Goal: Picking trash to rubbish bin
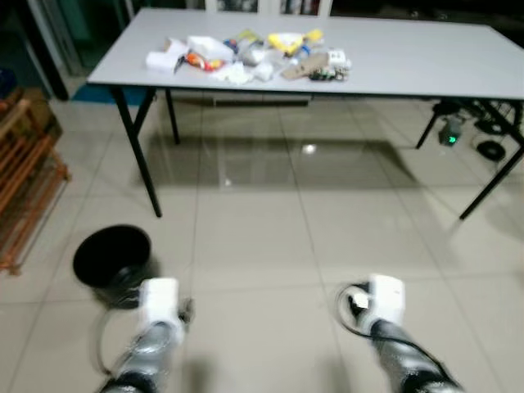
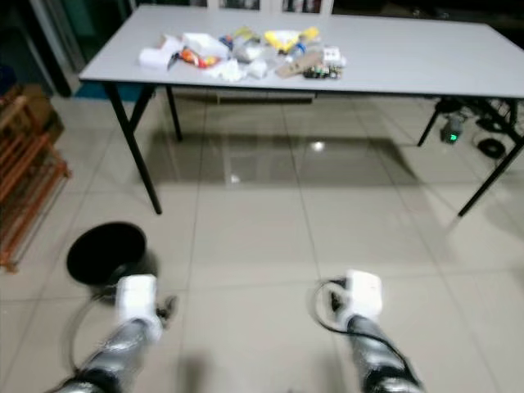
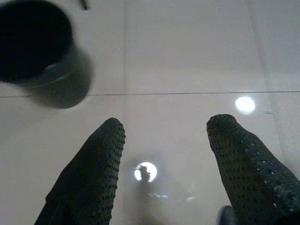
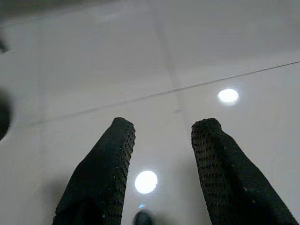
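A long grey table (image 1: 409, 57) on black folding legs stands across the tiled floor (image 1: 270, 237). The trash (image 1: 250, 57) lies in a loose heap on the table's left half, towards its near edge: white crumpled paper and bags, a yellow packet (image 1: 285, 40), a piece of brown card (image 1: 304, 67) and some small items too blurred to tell. The right half of the table is bare.

The rubbish bin (image 1: 112, 260), round and black, stands on the floor well short of the table's near left corner, beside the left arm. In the left wrist view the bin (image 3: 35, 51) sits on the tiles ahead of the fingers and off to one side, not touching them.

Both silver arms reach forward low over the floor. The left claw (image 3: 164, 136) is released, its two black fingers (image 3: 101, 164) spread wide with nothing but tile between them. The right claw (image 4: 161, 136) is likewise released, its fingers (image 4: 110, 159) apart above the floor and holding nothing. Ceiling lights reflect as bright spots on the glossy tiles.

A wooden rack (image 1: 24, 180) stands at the left, apart from the table. Under the table's right end lie dark cables and a device with a green light (image 1: 450, 137).
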Robot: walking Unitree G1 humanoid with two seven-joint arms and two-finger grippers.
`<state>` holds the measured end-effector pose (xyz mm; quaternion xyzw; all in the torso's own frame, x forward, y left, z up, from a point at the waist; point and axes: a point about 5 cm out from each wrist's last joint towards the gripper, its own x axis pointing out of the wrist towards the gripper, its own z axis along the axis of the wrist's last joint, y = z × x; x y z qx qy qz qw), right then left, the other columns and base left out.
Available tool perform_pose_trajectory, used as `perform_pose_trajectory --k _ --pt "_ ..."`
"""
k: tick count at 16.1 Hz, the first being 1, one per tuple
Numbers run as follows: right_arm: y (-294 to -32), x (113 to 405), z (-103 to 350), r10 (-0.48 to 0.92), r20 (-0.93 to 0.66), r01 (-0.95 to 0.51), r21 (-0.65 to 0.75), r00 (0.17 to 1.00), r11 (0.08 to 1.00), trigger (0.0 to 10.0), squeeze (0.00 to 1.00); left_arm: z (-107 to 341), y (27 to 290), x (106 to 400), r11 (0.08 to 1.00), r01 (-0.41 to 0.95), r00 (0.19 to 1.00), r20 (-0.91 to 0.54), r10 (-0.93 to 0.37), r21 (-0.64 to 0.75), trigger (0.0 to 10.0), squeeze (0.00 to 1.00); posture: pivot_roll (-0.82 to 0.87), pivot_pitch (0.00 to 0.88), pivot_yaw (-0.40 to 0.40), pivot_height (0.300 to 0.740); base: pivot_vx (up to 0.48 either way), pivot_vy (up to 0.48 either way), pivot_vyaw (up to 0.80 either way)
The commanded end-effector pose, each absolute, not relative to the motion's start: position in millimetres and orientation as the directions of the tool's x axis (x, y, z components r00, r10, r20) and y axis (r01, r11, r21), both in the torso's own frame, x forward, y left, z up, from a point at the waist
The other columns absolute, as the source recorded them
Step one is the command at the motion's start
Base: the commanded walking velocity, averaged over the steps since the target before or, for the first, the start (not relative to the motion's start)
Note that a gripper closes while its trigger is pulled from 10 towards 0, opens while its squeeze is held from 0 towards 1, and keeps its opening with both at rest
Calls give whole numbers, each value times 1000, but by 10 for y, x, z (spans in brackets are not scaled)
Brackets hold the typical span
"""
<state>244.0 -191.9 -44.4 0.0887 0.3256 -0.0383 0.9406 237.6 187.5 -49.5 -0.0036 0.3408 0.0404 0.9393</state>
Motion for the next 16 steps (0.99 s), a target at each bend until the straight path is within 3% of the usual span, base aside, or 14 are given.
perform_pose_trajectory --k 1,16 --pt "-1801 2495 -420 11 -607 115 168 795 979 10000 0 -504 2039 2325 994 -96 753 -648 112 60 10000 0 51 48 -59 740 469 0 0" --pt "-1788 2485 -430 1 -612 110 145 791 983 10000 0 -500 2012 2335 995 -81 758 -644 101 59 10000 0 53 46 -55 740 469 0 0"
